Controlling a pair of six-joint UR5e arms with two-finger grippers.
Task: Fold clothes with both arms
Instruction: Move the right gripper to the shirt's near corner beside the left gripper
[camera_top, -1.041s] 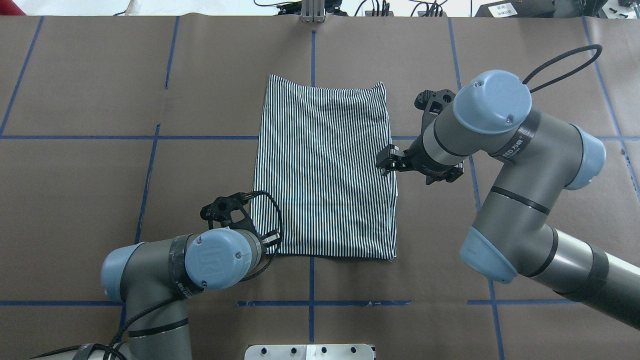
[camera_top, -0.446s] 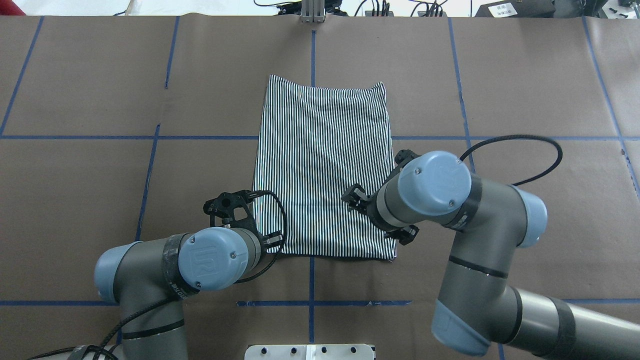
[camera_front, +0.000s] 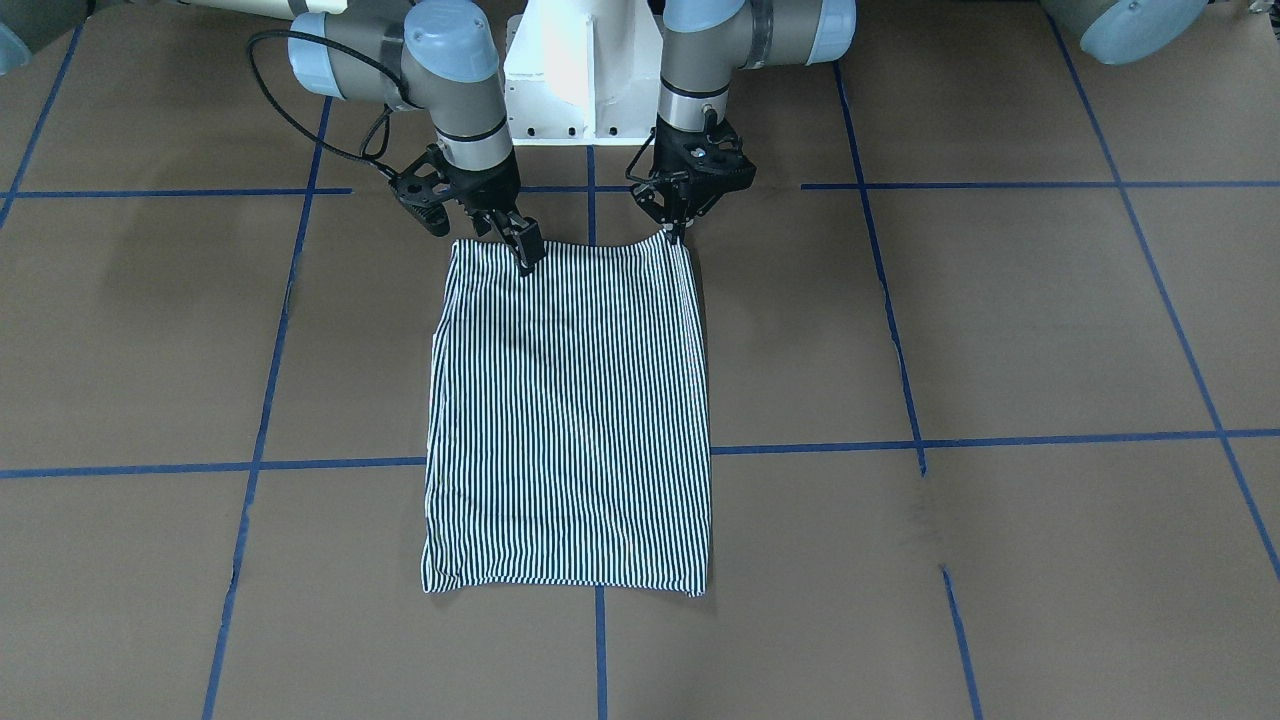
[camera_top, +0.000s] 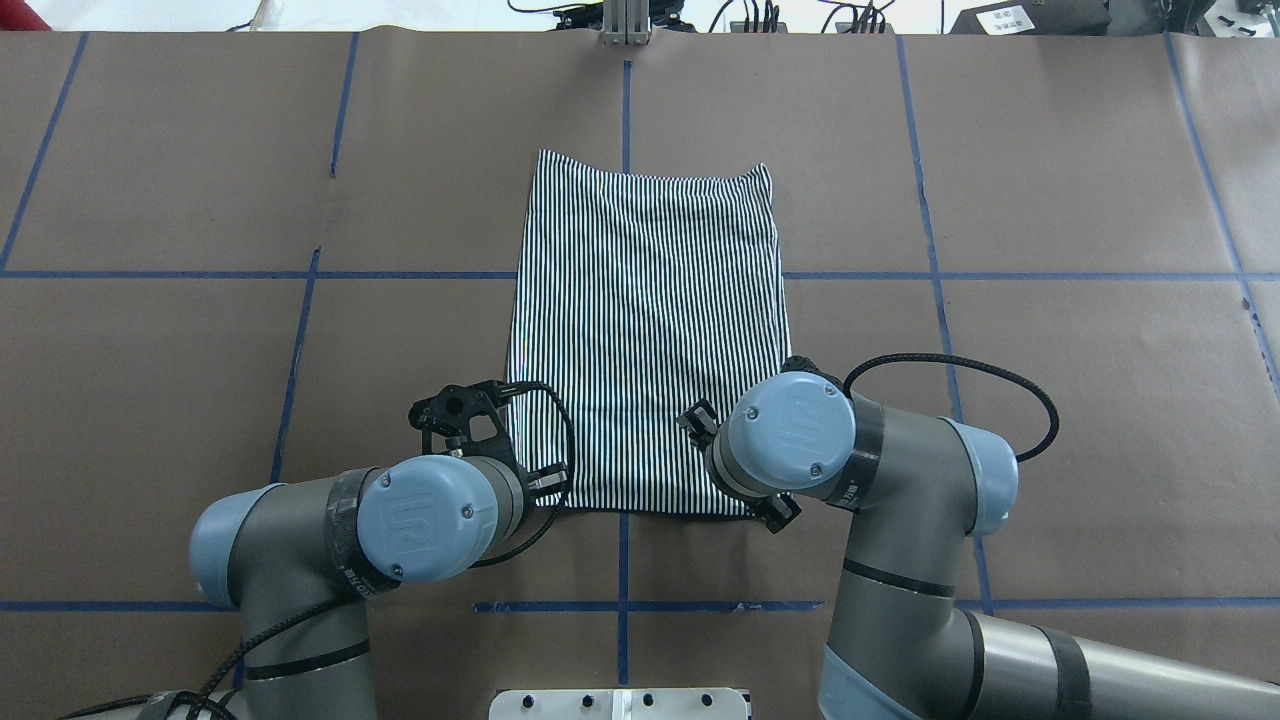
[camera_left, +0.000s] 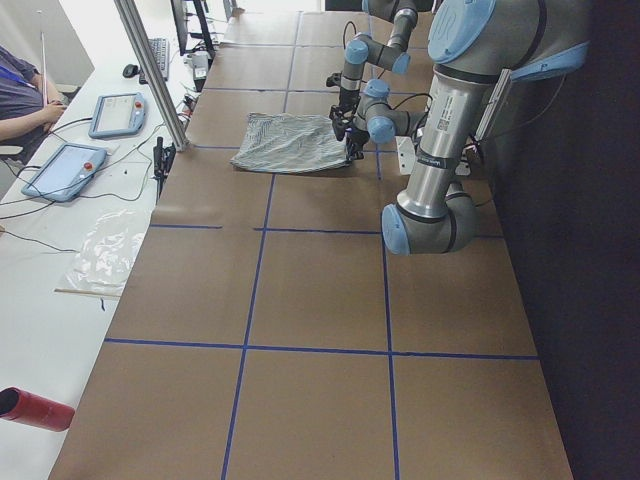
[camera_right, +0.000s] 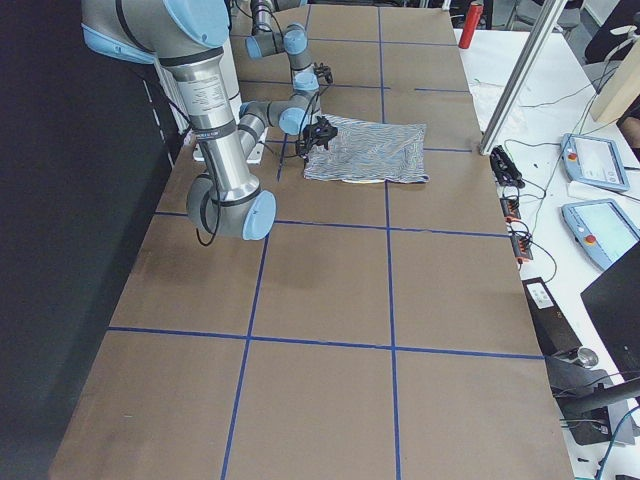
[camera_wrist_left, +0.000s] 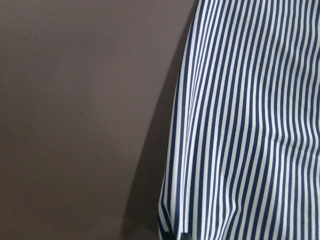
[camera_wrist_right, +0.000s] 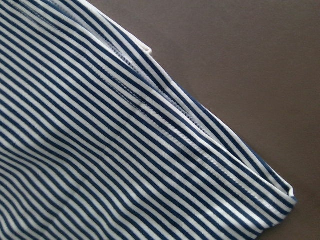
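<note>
The clothes are one navy-and-white striped shirt (camera_front: 570, 420) (camera_top: 645, 330), folded into a flat rectangle on the brown table; collar and buttons are hidden. My left gripper (camera_front: 678, 232) points down at the shirt's corner nearest the robot on its left. Its fingers meet on that corner, which peaks up slightly. My right gripper (camera_front: 508, 238) hangs over the other near corner, with its fingers apart and one finger above the cloth. The left wrist view shows the shirt's side edge (camera_wrist_left: 250, 125) with a shadow beside it. The right wrist view shows the layered hems of the shirt's corner (camera_wrist_right: 100, 150).
Blue tape lines (camera_top: 625, 100) grid the brown table cover. The white pedestal base (camera_front: 585, 70) stands right behind the shirt's near edge. A side bench holds two tablets (camera_left: 115, 115), cables and a red cylinder (camera_left: 35, 410), and a person (camera_left: 20, 95) sits there.
My right arm has swung from the middle of the shirt's right edge back to its near right corner. The left arm has hardly moved.
</note>
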